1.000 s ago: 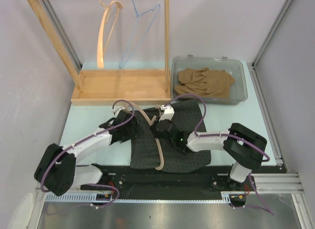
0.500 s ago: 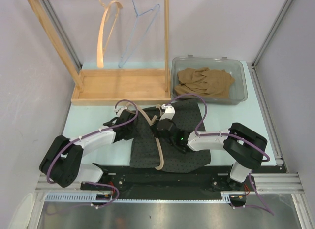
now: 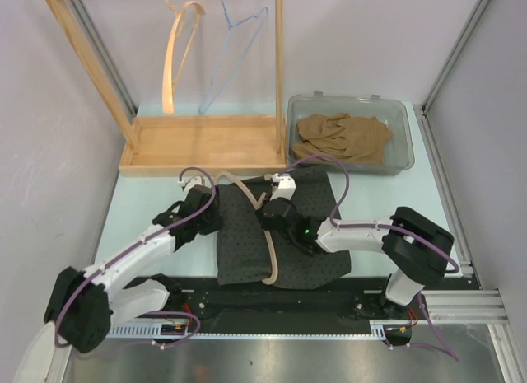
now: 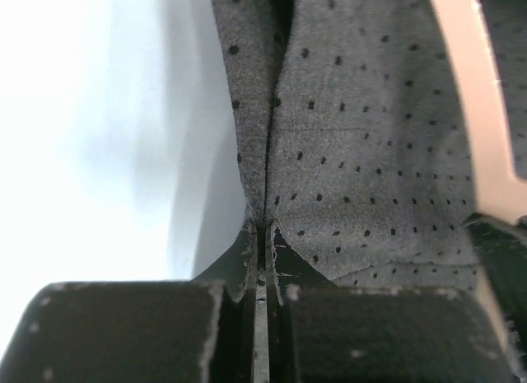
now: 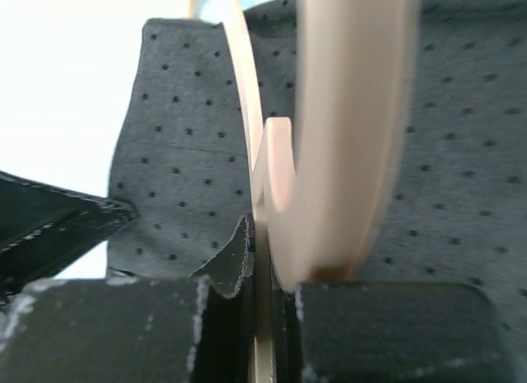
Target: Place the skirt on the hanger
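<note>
The dark grey dotted skirt (image 3: 243, 247) lies flat on the table between the two arms. A pale wooden hanger (image 3: 271, 259) rests across it, its arc running from the skirt's top left down to its front edge. My left gripper (image 3: 212, 216) is at the skirt's left edge. In the left wrist view it is shut (image 4: 262, 228) on a pinched fold of the skirt (image 4: 362, 128), with the hanger (image 4: 478, 111) to the right. My right gripper (image 3: 268, 208) is shut (image 5: 265, 259) on the hanger (image 5: 346, 111), with the skirt (image 5: 181, 177) beneath it.
A wooden rack (image 3: 206, 146) stands at the back left with a wooden hanger (image 3: 175, 58) and a blue wire hanger (image 3: 235, 45) on its rail. A clear bin (image 3: 403, 136) at the back right holds tan cloth (image 3: 342, 136).
My left gripper has shut on the skirt's left edge. The left arm's elbow swung down and left. The right gripper stayed shut on the hanger.
</note>
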Robot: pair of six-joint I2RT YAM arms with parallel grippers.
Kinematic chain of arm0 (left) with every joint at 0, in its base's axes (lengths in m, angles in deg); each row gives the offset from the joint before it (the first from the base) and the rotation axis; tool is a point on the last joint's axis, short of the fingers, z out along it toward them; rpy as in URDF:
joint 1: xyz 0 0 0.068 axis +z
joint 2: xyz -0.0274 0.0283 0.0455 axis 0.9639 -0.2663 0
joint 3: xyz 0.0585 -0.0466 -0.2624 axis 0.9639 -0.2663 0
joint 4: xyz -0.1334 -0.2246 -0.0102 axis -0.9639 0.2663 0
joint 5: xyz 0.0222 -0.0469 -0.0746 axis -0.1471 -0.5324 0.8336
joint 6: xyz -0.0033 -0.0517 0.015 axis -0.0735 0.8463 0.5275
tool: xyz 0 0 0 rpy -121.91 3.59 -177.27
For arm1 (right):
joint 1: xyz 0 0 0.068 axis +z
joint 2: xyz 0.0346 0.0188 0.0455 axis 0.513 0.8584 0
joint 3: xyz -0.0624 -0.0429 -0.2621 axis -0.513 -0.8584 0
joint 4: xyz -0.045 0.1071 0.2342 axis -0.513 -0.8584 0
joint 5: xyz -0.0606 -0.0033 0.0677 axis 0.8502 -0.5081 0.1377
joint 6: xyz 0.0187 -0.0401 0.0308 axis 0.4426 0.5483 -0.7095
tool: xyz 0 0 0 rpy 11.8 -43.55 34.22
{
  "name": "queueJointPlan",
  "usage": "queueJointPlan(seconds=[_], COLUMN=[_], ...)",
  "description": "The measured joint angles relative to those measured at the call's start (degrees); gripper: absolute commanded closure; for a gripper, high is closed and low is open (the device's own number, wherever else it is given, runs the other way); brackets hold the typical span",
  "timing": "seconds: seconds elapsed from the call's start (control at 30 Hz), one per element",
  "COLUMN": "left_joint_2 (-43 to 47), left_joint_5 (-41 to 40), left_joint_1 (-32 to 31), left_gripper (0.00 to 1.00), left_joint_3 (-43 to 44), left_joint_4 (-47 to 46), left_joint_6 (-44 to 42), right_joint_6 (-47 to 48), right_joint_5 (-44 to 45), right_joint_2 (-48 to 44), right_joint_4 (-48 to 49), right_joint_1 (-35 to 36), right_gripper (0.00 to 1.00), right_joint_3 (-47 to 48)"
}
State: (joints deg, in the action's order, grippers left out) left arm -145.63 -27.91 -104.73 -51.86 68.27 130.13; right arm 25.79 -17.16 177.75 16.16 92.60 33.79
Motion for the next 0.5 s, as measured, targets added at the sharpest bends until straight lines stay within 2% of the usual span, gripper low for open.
queueJointPlan(seconds=[0.2,0.5], left_joint_2=[9.9,13.9], left_joint_5=[-1.9,-4.4], left_joint_1=[0.0,1.2], left_gripper=[1.0,1.0], left_joint_3=[-1.9,-2.3], left_joint_4=[6.6,12.9], left_joint_6=[0.8,1.5], right_joint_6=[1.3,0.0], right_joint_5=[2.1,5.4], right_joint_2=[-4.7,-5.6], right_joint_4=[-5.1,-9.9], right_joint_1=[0.3,0.7], right_gripper=[1.0,1.0], right_joint_3=[0.0,0.0])
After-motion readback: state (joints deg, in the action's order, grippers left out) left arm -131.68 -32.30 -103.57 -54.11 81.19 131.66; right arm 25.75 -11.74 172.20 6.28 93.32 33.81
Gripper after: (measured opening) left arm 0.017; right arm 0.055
